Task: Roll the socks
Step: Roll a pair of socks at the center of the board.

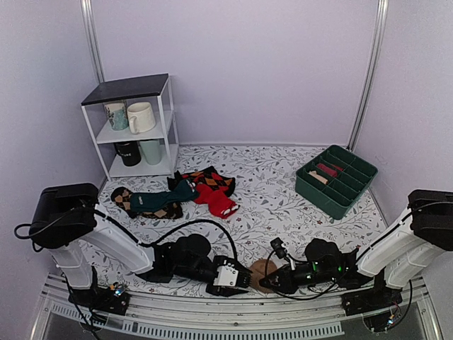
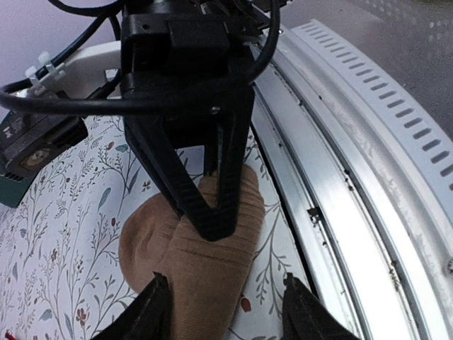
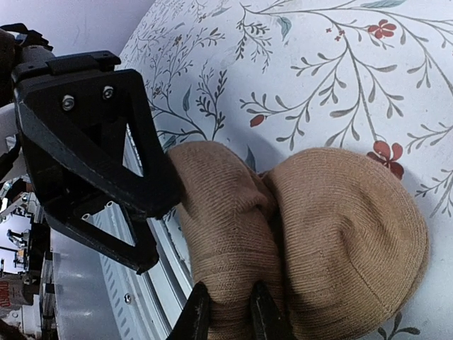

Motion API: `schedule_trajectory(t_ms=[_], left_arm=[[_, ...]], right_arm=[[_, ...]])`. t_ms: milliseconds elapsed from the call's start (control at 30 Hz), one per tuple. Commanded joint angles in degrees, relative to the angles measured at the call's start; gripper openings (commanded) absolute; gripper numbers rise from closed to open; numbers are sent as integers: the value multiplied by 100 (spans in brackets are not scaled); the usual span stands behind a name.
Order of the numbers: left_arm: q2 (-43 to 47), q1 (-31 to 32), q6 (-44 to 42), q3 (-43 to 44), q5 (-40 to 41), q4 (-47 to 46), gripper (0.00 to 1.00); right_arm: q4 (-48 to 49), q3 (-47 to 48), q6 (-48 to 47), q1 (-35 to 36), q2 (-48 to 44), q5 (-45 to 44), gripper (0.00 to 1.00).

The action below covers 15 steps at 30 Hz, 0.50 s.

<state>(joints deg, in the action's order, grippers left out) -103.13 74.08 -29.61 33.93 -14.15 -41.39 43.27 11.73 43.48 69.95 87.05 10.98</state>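
The tan-brown socks point(image 1: 263, 273) lie as a rolled bundle at the table's near edge, between my two grippers. In the left wrist view the socks point(image 2: 198, 262) lie between the fingers of my left gripper point(image 2: 226, 312), which is open and straddles them; its right finger stands apart from the cloth. My right gripper point(image 3: 226, 315) is shut, pinching a fold of the socks point(image 3: 233, 234); the rounded roll point(image 3: 347, 241) sits beside that fold. The right gripper's closed tip point(image 2: 212, 223) holds the bundle from the right side. My left gripper point(image 1: 244, 278) and right gripper point(image 1: 272, 280) nearly meet.
A metal rail point(image 2: 340, 177) runs along the near edge right beside the socks. A red sock point(image 1: 216, 198) and teal and argyle socks point(image 1: 159, 202) lie mid-left. A green compartment tray point(image 1: 336, 180) stands back right, a white shelf with mugs point(image 1: 134, 127) back left.
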Motion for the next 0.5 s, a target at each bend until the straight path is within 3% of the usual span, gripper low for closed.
schedule_trajectory(t_ms=[0, 467], left_arm=[[-293, 48, -56, 121, -50, -81, 54], [-825, 70, -137, 583, 329, 153, 55]], right_arm=[[-1567, -155, -83, -26, 401, 363, 2], [-1558, -68, -212, -31, 603, 491, 2]])
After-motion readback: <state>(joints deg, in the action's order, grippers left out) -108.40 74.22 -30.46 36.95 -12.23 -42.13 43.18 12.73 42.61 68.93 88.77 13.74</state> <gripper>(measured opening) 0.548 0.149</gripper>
